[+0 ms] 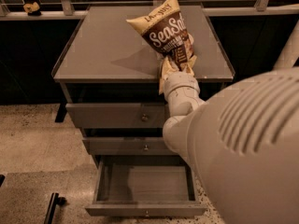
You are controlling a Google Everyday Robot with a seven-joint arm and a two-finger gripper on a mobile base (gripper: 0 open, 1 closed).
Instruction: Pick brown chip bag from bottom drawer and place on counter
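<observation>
The end effector (pixel 177 68) is clamped on the brown chip bag's (pixel 163 29) lower end, the bag leaning just beyond it over the tabletop (pixel 107 50); placing is in hand; next, lower and release.

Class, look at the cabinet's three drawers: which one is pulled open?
The bottom drawer, slid out with its tray showing; the two above are shut. The gripper holds the brown chip bag over the counter.
</observation>
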